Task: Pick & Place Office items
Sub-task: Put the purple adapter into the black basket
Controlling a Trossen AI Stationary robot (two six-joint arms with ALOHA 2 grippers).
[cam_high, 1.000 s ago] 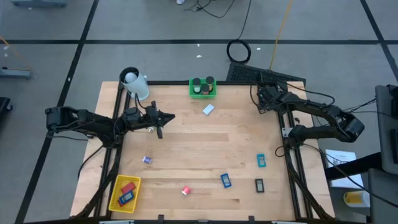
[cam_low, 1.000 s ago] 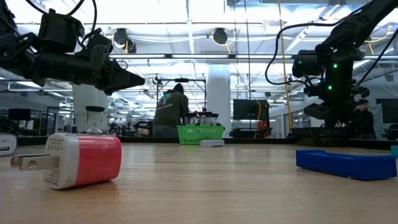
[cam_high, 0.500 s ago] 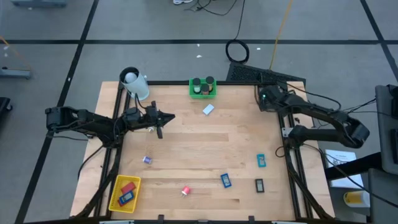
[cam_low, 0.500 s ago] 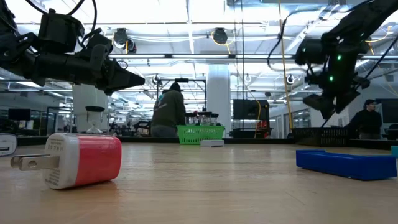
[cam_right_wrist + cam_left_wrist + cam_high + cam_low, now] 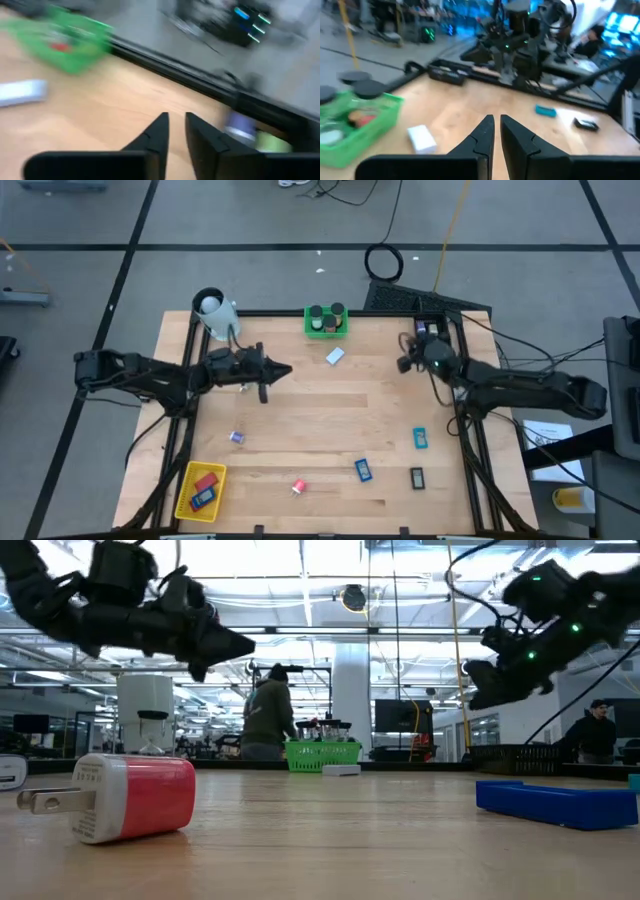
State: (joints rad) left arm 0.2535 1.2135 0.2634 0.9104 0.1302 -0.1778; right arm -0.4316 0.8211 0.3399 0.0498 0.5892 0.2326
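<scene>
A red-and-white plug-shaped block (image 5: pixel 125 797) is seen nearest on the wooden table (image 5: pixel 310 405), with a flat blue block (image 5: pixel 555 804) beside. The left gripper (image 5: pixel 287 370) and right gripper (image 5: pixel 404 364) are held above the table, jaws narrowed, gripping nothing. A white block (image 5: pixel 335 356) lies near the green mesh basket (image 5: pixel 326 327).

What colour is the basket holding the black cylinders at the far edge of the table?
Green; the basket shows best in the high view.

Grey floor (image 5: pixel 250 230) with dark lines; a white pillar (image 5: pixel 351 700) under ceiling lights.
</scene>
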